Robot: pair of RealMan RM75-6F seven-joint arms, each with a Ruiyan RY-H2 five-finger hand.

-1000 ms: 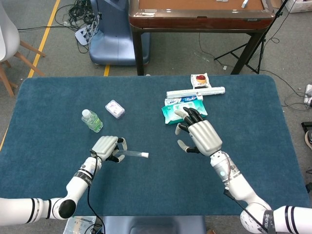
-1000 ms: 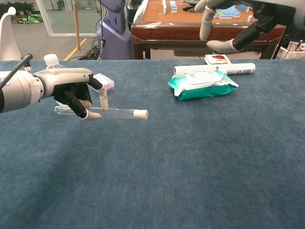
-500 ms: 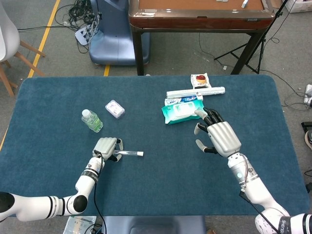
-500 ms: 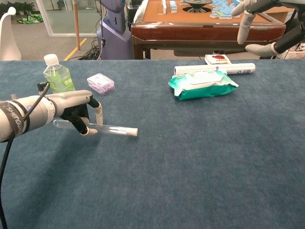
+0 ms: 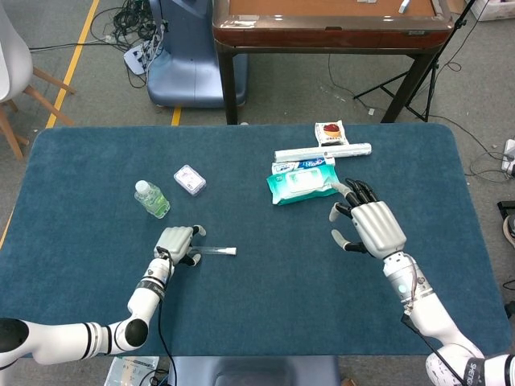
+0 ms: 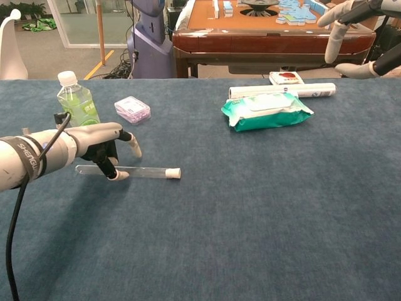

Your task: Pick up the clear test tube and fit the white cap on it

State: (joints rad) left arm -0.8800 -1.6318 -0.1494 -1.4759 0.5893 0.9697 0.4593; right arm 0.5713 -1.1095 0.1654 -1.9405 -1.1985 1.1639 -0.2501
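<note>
Fingers (image 6: pixel 111 168) of left hand (image 5: pixel 175 244) let go of capped test tube (image 6: pixel 135 170) flat on table, cap rightward.

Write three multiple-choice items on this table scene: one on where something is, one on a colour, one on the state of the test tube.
1. Where is the small green bottle?
A. Beyond the left hand, on the table
B. On the wipes pack
C. In the right hand

2. What colour is the wipes pack?
A. Red
B. Teal green
C. Yellow

3. How is the test tube now?
A. Standing upright
B. Lying flat on the table with the white cap on its end
C. Broken in two

Answers: 1 A, the bottle stands just behind the left hand. 2 B, both views show it teal. 3 B, the chest view shows it flat, capped end pointing right.
</note>
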